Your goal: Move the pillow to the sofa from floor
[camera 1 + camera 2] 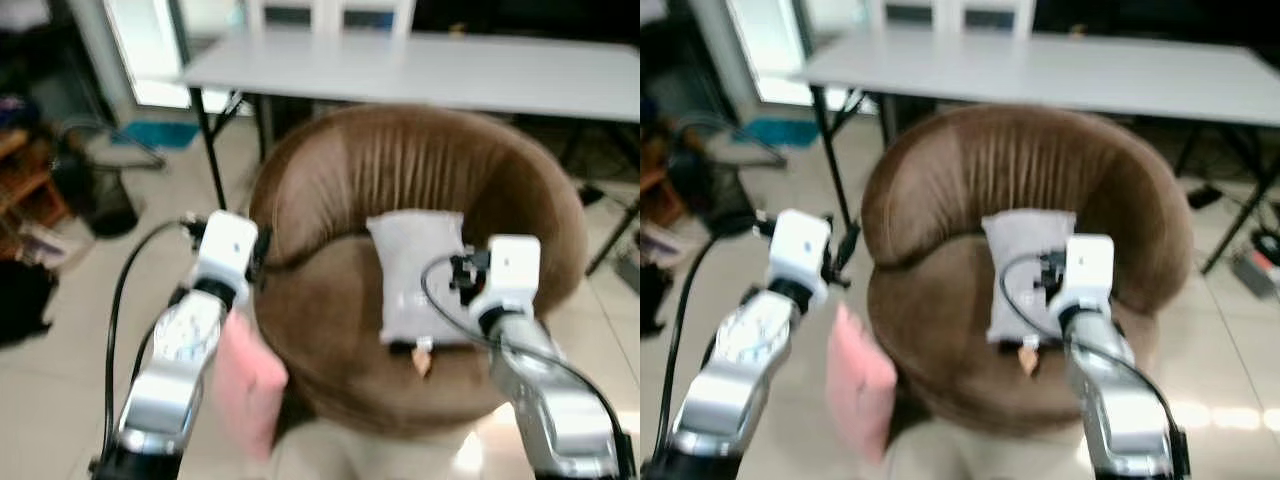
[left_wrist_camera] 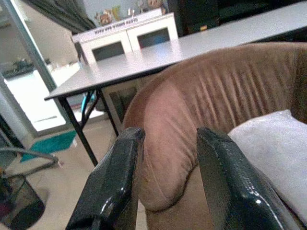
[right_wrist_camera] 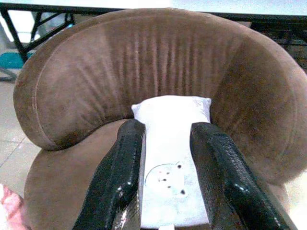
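— Right wrist view first: where is the pillow (image 3: 168, 143)?

— On the seat of the brown sofa (image 3: 144, 62), its top end against the backrest. The right pincer (image 3: 165, 158) hovers over it, its two black fingers (image 3: 120, 172) spread, the pillow showing in the gap between them. They hold nothing.

— And the left one?

— The left pincer (image 2: 165, 182) is parted too, empty, aimed at the sofa's left armrest, with the pillow's corner off to one side of it.

— Anything else close by?

— A pink cushion (image 1: 248, 385) hangs or leans low at the sofa's left front, under the left arm; I cannot tell whether it touches the floor. A small tan tag pokes out at the pillow's near edge. Behind the sofa stands a white bench (image 1: 420, 70) on black legs, and a dark basket (image 1: 100, 200) sits on the tiled floor (image 1: 60, 390) to the left.

— The arms?

— Both silver arms reach forward from below, left beside the sofa, right over its seat, cables looping off each wrist.
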Robot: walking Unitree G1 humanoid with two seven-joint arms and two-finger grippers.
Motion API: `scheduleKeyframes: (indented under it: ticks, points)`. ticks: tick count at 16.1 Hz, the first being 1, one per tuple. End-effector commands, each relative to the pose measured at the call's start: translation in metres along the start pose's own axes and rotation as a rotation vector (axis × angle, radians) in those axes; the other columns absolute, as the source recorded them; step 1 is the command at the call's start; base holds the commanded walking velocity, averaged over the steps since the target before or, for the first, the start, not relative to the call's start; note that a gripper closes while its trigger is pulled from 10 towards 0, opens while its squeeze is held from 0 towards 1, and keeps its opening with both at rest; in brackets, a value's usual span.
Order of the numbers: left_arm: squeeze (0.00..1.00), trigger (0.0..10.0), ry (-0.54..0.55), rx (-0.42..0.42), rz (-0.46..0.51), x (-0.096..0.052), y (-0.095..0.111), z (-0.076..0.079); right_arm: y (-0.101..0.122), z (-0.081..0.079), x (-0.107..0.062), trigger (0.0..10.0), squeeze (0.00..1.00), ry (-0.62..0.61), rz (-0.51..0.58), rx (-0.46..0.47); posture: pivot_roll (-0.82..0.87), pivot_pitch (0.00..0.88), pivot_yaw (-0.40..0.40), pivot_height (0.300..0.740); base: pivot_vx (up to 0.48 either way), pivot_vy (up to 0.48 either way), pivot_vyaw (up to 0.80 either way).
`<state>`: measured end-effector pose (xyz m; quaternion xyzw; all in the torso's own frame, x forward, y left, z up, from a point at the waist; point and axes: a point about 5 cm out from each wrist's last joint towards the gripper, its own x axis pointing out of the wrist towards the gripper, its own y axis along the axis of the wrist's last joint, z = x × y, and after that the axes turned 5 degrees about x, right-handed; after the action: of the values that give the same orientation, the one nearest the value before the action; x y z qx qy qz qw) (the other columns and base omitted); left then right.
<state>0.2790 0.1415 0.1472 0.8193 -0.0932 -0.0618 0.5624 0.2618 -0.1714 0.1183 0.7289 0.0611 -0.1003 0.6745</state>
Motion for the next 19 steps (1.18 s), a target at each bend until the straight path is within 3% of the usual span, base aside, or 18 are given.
scheduleKeyframes:
  ticks: [1,19]
  points:
    - [0.00,10.0,0.032,0.016,-0.015,-0.0008,-0.0023,-0.0092,0.0010,-0.0062,0.0012,10.0,0.00,0.016,-0.004,0.007,-0.02,0.000,-0.011,0.740,0.000,0.480,-0.80]
    - [0.00,10.0,-0.009,0.044,-0.020,0.0001,-0.0053,-0.0085,-0.0023,-0.0073,-0.0008,10.0,0.00,0.002,-0.022,0.025,-0.02,0.010,0.013,0.740,0.000,0.480,-0.80]
